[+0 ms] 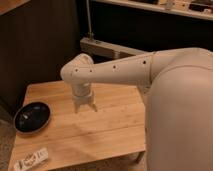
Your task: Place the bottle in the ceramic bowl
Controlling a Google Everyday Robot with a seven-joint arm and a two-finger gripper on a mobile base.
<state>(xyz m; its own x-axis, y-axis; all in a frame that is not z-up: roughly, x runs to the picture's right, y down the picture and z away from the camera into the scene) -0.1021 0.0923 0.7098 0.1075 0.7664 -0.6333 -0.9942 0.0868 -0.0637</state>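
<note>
The ceramic bowl (33, 116) is round, shallow and glossy dark, and sits at the left edge of the wooden table (115, 127). The bottle (31, 159) is small, slim and white with dark label marks; it lies on its side at the table's front left corner, in front of the bowl. My gripper (85, 107) points down over the middle of the table, to the right of the bowl and well behind the bottle. It holds nothing.
My white arm (125, 72) reaches in from the right and its bulky body hides the table's right end. A dark wall and a metal shelf frame (107, 47) stand behind the table.
</note>
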